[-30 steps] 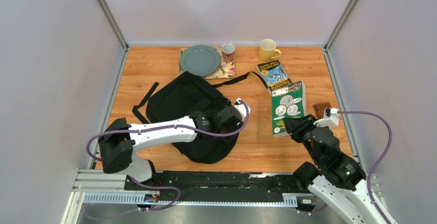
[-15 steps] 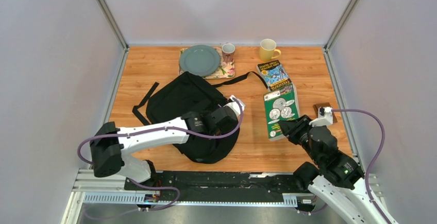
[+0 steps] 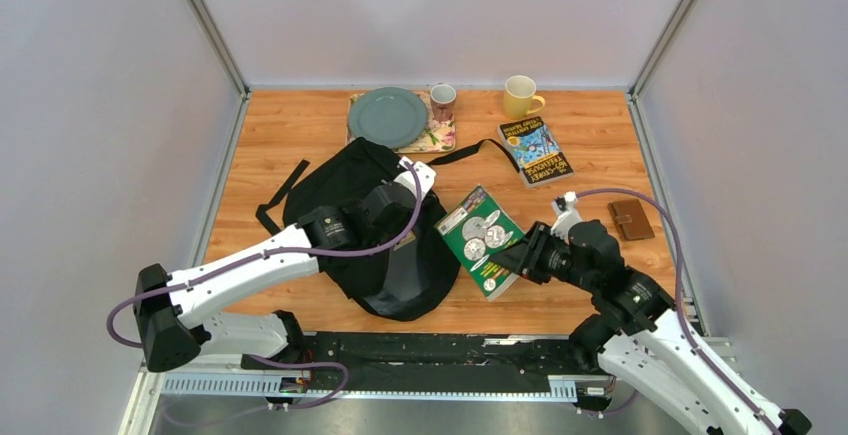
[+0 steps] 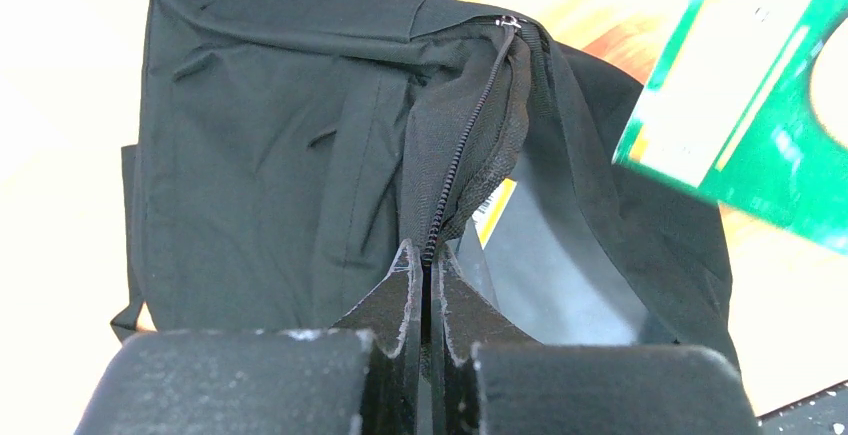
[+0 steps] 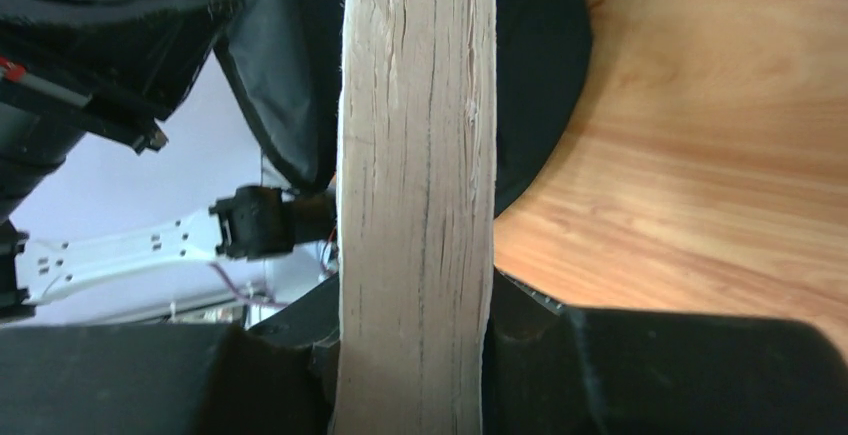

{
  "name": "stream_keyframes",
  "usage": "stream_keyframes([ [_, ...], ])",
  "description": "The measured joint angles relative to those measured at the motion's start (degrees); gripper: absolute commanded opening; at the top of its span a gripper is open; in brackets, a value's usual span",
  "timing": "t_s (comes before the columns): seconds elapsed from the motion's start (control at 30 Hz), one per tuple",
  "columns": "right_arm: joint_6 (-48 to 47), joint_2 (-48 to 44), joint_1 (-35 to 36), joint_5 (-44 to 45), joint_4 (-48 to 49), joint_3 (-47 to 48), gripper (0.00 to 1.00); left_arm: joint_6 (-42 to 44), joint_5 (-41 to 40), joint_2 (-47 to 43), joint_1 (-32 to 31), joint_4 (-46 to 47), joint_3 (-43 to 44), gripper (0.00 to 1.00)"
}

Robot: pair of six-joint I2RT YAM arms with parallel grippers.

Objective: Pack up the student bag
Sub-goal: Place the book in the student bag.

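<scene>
Black backpack [image 3: 335,185] pinched at its zipper, green book [image 3: 478,238] held beside its mouth

The backpack lies left of centre on the wooden table [image 3: 600,135], its opening facing right. The left gripper [image 4: 422,255] has its jaws pressed together on the zipper edge, lifting it. The right gripper [image 3: 519,258] is clamped on the tilted green book's near end, just right of the opening.
</scene>
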Motion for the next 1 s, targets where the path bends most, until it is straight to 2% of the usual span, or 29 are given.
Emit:
stream_keyframes([
  [0.27,5.16,3.65,0.0,-12.96,8.0,-1.84,0.0,1.18,3.21,0.61,0.5,-1.49,2.91,0.0],
  [0.4,7.89,5.01,0.24,-16.7,11.26,-2.86,0.0,1.77,4.2,2.8,0.5,-1.7,5.88,0.0],
  [0.73,9.7,15.12,5.49,-16.74,13.94,-2.93,0.0,3.19,5.11,5.18,0.52,-3.26,10.29,0.0],
  [1.0,16.0,25.33,8.7,-14.97,27.56,-2.95,0.0,3.56,5.95,6.32,0.57,-4.48,12.07,0.0],
])
